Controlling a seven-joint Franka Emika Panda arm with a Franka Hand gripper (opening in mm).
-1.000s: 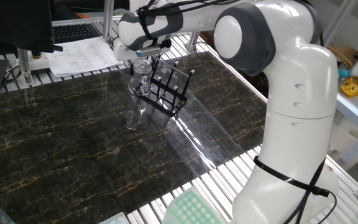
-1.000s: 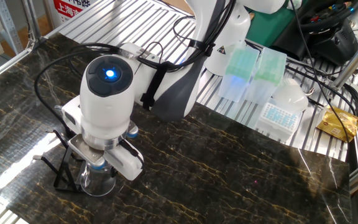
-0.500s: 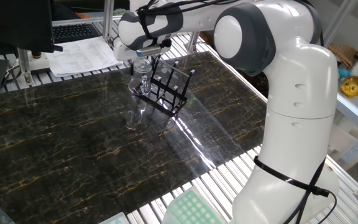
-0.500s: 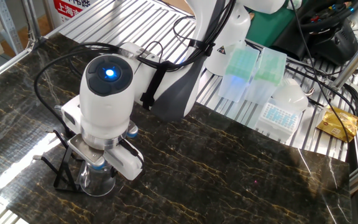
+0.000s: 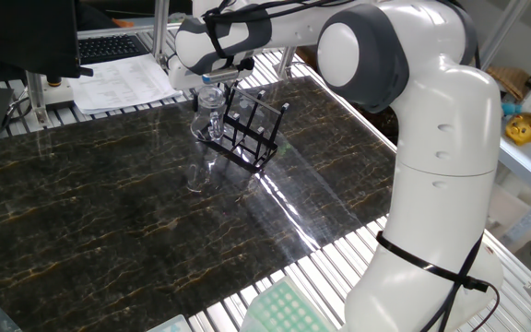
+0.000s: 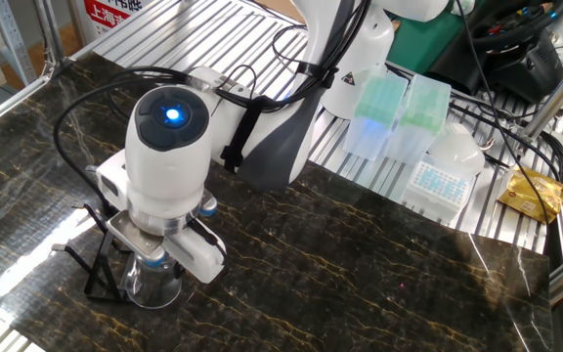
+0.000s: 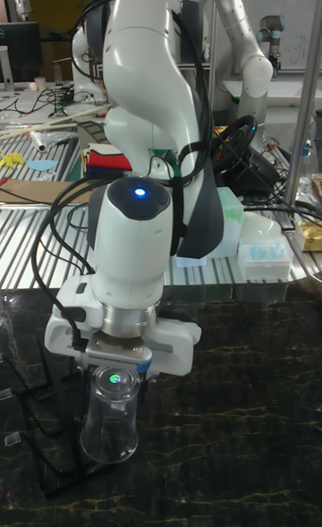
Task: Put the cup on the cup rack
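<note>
Tall fixed view: we see the small clear glass mug (image 7: 111,415) hanging mouth-down under the tool (image 7: 119,373), just beside the small black wire rack (image 7: 43,420) on the dark marbled desk (image 7: 241,420); the tool appears pinched on its base, though we cannot tell for sure; we judge the glass light, rigid, slippery and breakable, best held firmly by its base.

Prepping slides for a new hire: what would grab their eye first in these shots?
The big white arm dominates, bent over the dark marble table, a blue light glowing on its wrist. Its gripper holds the clear cup upside down, just above the table. The black cup rack stands right beside the cup.
</note>
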